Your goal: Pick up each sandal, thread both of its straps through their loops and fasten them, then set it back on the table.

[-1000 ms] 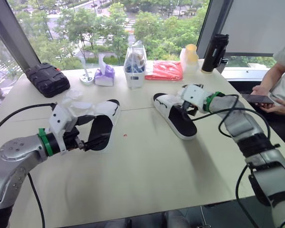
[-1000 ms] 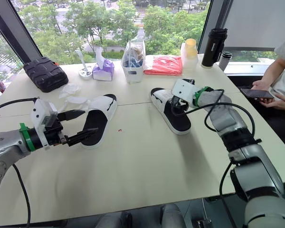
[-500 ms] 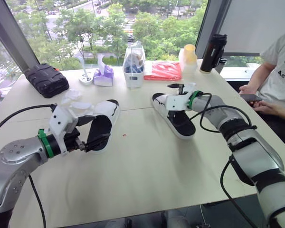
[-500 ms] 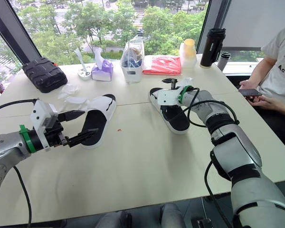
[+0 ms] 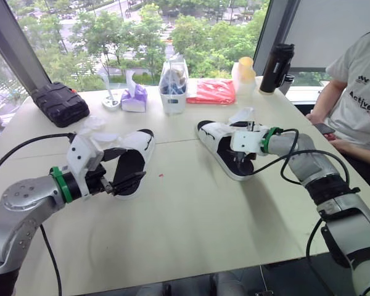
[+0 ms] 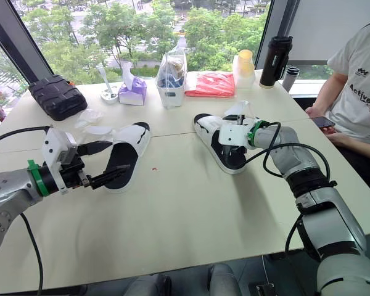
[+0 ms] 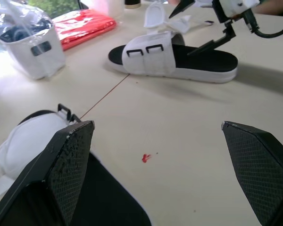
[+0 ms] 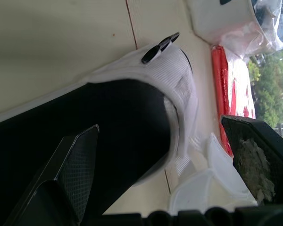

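The left sandal (image 5: 135,145) lies flat on the table (image 5: 191,209) at about 10 o'clock from the table's middle. The left end effector (image 5: 134,163) hangs over its heel end with its two black fingers spread wide, holding nothing. The right sandal (image 5: 219,139) lies flat at about 2 o'clock from the middle, well apart from the other one, with a loose white strap (image 5: 240,115) sticking out at its 1 o'clock side, and the right end effector (image 7: 180,35) is over it with fingers spread too, one pointing down at the black footbed and one up near that strap.
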You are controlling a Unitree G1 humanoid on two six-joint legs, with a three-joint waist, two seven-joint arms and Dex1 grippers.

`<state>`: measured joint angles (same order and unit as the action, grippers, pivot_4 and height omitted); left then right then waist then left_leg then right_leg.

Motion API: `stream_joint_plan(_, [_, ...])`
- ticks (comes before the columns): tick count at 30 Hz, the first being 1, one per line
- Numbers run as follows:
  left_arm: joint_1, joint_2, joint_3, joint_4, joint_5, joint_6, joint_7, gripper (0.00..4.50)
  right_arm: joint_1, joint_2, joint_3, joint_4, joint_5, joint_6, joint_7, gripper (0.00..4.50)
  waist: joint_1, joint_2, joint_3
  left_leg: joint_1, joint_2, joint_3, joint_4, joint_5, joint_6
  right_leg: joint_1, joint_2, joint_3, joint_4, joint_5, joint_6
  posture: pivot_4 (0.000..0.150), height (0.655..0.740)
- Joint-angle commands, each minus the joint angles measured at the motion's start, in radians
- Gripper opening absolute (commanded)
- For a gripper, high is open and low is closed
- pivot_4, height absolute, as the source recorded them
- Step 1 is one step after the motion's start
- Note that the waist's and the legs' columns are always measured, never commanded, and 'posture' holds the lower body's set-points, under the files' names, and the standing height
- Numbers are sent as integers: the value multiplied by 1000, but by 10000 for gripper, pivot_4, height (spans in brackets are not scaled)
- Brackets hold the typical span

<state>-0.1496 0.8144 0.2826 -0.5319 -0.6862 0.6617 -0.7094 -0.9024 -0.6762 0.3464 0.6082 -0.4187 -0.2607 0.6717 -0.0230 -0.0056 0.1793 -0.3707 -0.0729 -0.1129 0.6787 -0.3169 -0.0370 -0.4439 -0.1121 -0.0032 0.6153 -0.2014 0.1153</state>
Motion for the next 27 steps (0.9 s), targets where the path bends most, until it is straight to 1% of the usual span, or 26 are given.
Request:
stream_joint_plan(1, [-20, -2, -2, -2, 7, -21, -6, 45000, -56, 28, 5, 92, -48, -63, -111, 44615, 1, 0, 0, 0, 0, 0, 0, 0, 0, 0, 0, 0, 0, 0, 0, 1500, 7400])
stream_joint_plan(7, [4, 1, 16, -20, 4, -20, -4, 45000, -169, 99, 85, 361, -177, -202, -370, 44615, 1, 0, 0, -1, 0, 0, 0, 0, -1, -1, 0, 0, 0, 0, 0, 1500, 7400])
stream_joint_plan(12, [26, 1, 27, -35, 3, -22, 5, 45000, -263, 162, 152, 540, -268, -238, -557, 44615, -1, 0, 0, -1, 0, 0, -1, 0, -1, -1, 0, 0, 0, 0, 0, 1500, 7400])
stream_joint_plan(15, [33, 0, 33, -42, 1, -20, 13, 45000, -297, 184, 186, 596, -306, -252, -609, 36844, -5, 0, 0, -1, 0, -1, -1, 0, -1, -1, 0, 1, 0, 0, 0, 1500, 7400])
stream_joint_plan(22, [43, -4, 39, -48, 0, -22, 21, 45000, -340, 214, 217, 645, -335, -287, -667, 1572, -22, 0, 0, -1, -1, -1, -1, 1, -1, -1, 0, 1, 0, 0, 0, 1500, 7400])
stream_joint_plan(23, [41, -4, 38, -46, 1, -23, 21, 45000, -346, 217, 219, 648, -338, -291, -673, 730, -22, 0, 0, -1, -1, -1, -2, 1, -1, -1, 0, 1, 0, 0, 0, 1500, 7400])
stream_joint_plan(27, [34, -8, 29, -38, 5, -27, 21, 45000, -360, 216, 221, 651, -343, -312, -696, 730, -25, 0, 0, 0, 0, -1, -4, 1, -2, -2, 0, 1, 0, 0, 0, 1500, 7400])
